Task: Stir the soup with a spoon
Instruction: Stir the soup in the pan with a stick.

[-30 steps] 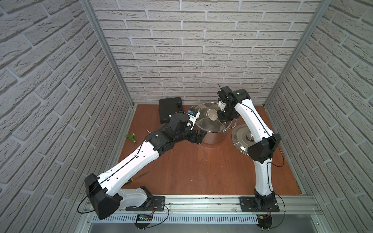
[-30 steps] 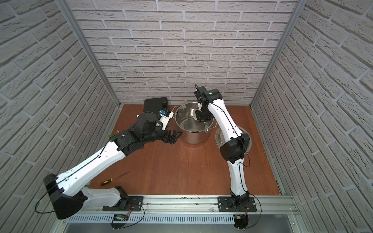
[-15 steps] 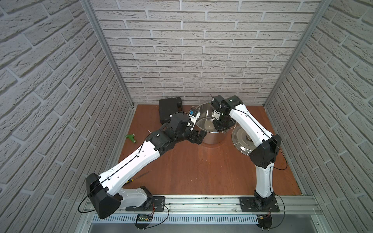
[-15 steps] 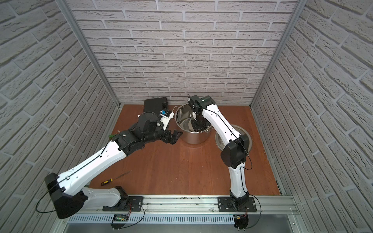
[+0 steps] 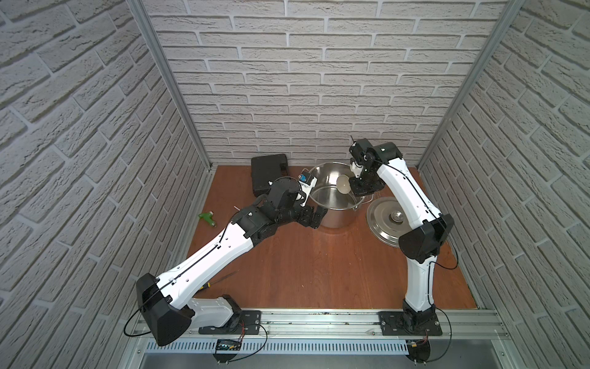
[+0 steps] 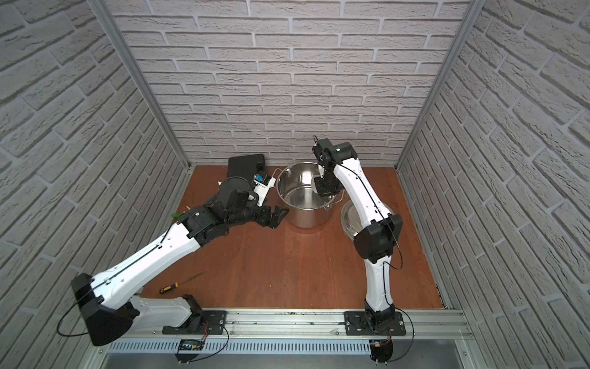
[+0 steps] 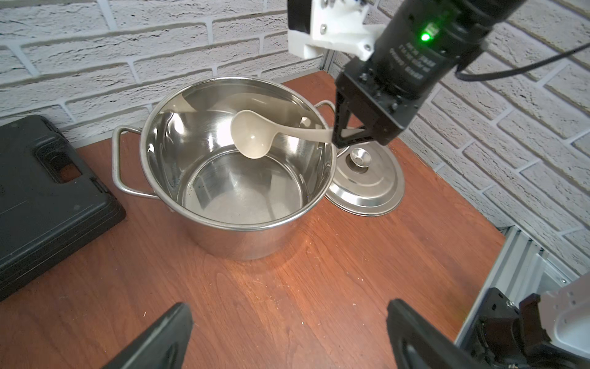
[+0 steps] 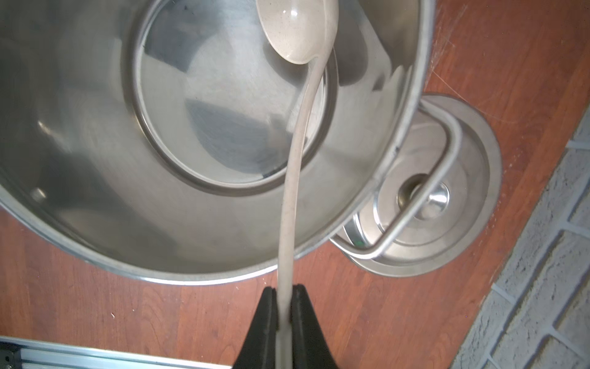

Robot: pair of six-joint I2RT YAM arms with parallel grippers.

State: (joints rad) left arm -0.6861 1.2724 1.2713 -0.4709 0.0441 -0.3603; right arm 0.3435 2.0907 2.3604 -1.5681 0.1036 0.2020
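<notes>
The spoon (image 7: 252,135) is a cream ladle. Its bowl (image 5: 344,184) hangs inside the mouth of the steel pot (image 7: 249,242), well above the bottom, and its handle (image 8: 293,191) crosses the pot's right rim. My right gripper (image 8: 284,294) is shut on the handle's end, just outside that rim (image 5: 364,188). No soup shows; the pot's inside (image 8: 223,127) is bare shiny steel. My left gripper (image 7: 289,306) stands open and empty over the table, close to the pot's left wall (image 5: 314,219), not touching it.
The steel lid (image 5: 388,223) lies flat on the table right of the pot, partly under my right arm. A black case (image 5: 268,172) sits at the back left. A green tool (image 5: 207,219) and a yellow-handled screwdriver (image 6: 182,284) lie at the left.
My right gripper dipped the spoon a little lower into the pot, then raised it again. The left arm has barely moved and its gripper stays open.
</notes>
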